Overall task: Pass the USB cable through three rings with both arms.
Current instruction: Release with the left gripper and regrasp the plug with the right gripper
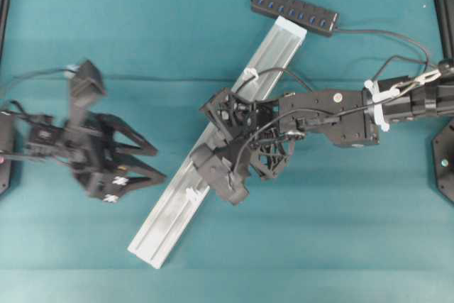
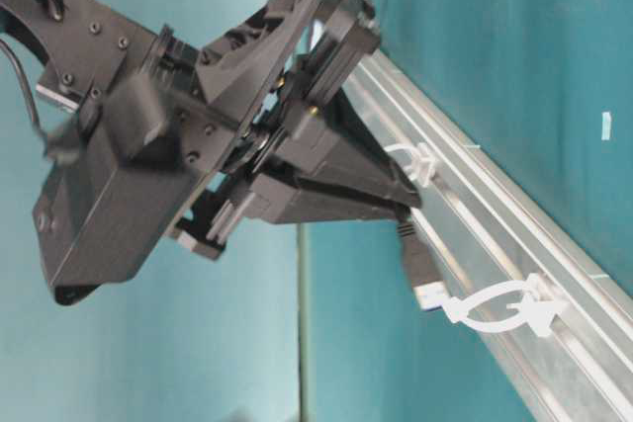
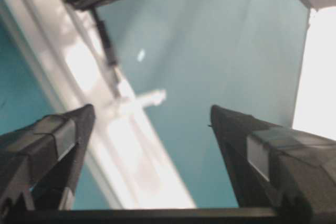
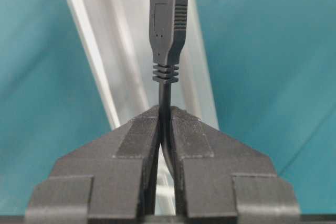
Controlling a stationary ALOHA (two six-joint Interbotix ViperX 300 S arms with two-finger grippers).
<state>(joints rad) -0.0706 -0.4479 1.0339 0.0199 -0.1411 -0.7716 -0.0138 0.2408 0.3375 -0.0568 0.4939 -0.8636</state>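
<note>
OK: right gripper [image 4: 164,124] pinches limp cable [image 4: 165,98] just behind the stiff plug [image 4: 168,24]; left gripper [image 3: 152,124] wide open, empty. Grip near the plug.

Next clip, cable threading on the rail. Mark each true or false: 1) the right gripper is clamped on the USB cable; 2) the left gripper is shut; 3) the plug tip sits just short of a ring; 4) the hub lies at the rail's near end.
1) True: the right gripper is shut on the USB cable just behind the plug.
2) False: the left gripper is open and empty.
3) True: the tip is beside a ring, not through it.
4) False: the hub lies at the rail's far end.
</note>
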